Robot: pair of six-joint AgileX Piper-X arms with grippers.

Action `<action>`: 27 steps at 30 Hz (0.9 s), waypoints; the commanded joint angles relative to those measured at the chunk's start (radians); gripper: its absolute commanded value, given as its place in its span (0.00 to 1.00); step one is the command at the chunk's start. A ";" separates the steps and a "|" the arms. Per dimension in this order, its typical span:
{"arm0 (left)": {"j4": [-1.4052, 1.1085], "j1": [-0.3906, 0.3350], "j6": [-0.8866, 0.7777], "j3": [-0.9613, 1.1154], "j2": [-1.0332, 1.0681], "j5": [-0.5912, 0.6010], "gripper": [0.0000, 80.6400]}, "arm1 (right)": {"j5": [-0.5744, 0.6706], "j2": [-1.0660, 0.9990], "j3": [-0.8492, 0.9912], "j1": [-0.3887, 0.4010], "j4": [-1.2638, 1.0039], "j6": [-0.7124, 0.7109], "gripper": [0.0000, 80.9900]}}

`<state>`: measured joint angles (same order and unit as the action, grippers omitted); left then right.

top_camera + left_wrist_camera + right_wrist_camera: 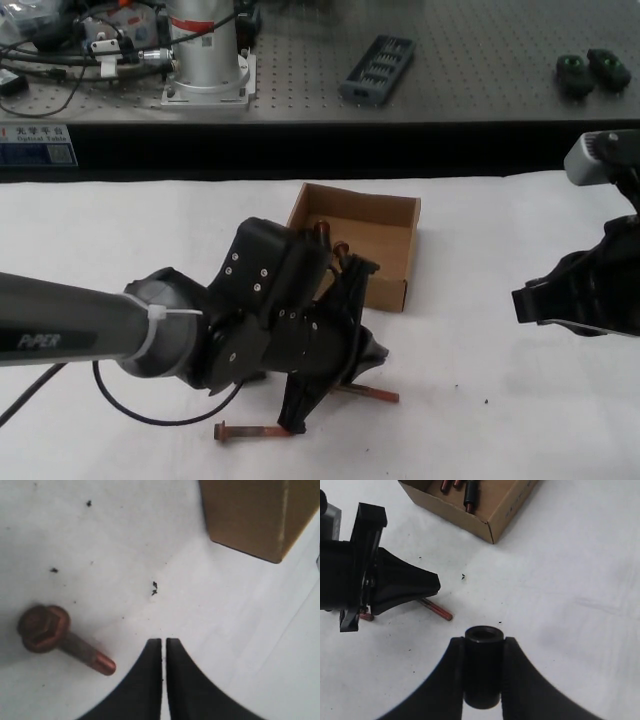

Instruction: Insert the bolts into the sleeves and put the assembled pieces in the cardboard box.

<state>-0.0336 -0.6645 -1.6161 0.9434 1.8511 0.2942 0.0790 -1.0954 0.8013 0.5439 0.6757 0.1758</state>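
Copper-coloured flanged hex bolt [250, 432] lies flat on the white bench sheet [480, 400], nearest the camera, at 7 o'clock from the left gripper [164, 641]. A second copper bolt [368, 393] lies flat at 5 o'clock, just under that gripper's tips, not gripped.

Left arm comes in low from 9 o'clock, wrist bent over, gripper pointing out across the sheet. Its smooth, curved black fingers [145, 680] are together with only a hairline gap, nothing between them.

Right arm sits at 3 o'clock, well apart from the left. Right gripper [484, 642] is clamped on a matte black cylindrical sleeve [482, 675]. The sleeve stands along the fingers with its open bore facing outward, above the sheet.

Brown open-top cardboard box [390, 290] is at 12 o'clock from the left gripper, just beyond it, with its plain corrugated walls upright. Inside it, along the wall at 9 o'clock, lie assembled pieces [469, 494]: a black sleeve with a copper bolt end poking out, and more copper shanks beside it.
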 commanded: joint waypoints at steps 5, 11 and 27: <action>0.064 0.004 0.028 0.013 -0.029 0.056 0.03 | -0.001 0.020 0.002 -0.006 -0.002 -0.020 0.03; 0.193 0.004 0.033 0.013 -0.044 0.039 0.03 | -0.032 0.032 0.002 -0.006 0.013 -0.061 0.03; 0.256 0.013 0.074 0.010 -0.044 -0.101 0.03 | -0.050 0.085 0.002 -0.006 0.015 -0.064 0.03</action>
<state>0.2137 -0.6550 -1.5633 0.9434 1.8200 0.2265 0.0331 -1.0227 0.8013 0.5439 0.6913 0.1206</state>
